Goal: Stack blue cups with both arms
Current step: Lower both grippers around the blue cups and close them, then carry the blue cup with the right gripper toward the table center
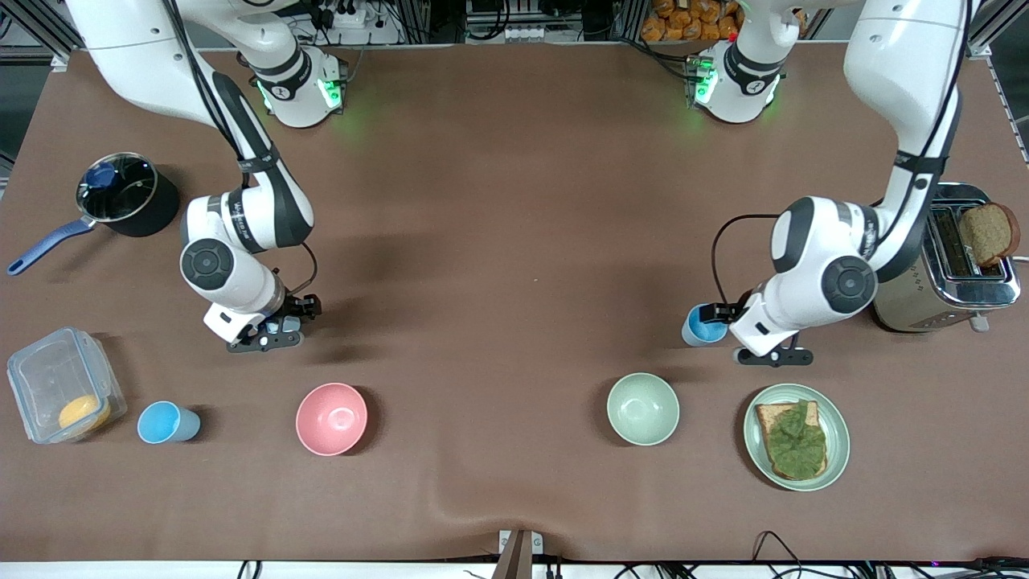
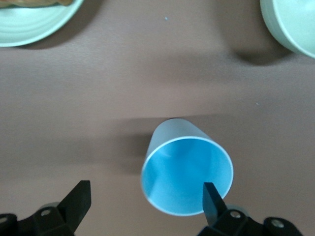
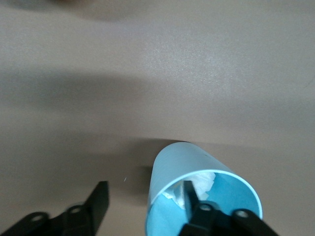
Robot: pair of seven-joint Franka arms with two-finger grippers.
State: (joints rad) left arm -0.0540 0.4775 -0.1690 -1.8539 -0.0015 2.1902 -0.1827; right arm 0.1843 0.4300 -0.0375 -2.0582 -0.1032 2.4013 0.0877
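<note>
Left pincer (image 2: 145, 191) gapes wide, gripping nothing, one finger (image 2: 212, 196) above the bright cup (image 2: 187, 172) on the tabletop (image 1: 514, 241) by the green bowl (image 1: 642, 408); right pincer (image 3: 143, 192) likewise wide, one finger (image 3: 189, 195) inside the cup with white stuff in it; third cup (image 1: 166, 422) stands beside the pink bowl (image 1: 331, 418).

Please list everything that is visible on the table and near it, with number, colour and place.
blue cups: three, light blue; one beside the clear box, one at the left gripper, one with white stuff inside at the right gripper
pink bowl: one, between the cup and the green bowl
green bowl: one, pale, beside the plate
plate: one, pale green, holds toast with a green topping
toaster: one, silver, left arm's end, bread slice in it
pot: one, black, blue handle, right arm's end
clear box: one, something yellow inside
left gripper: black, open, one finger above its cup
right gripper: black, open, one finger inside its cup
</note>
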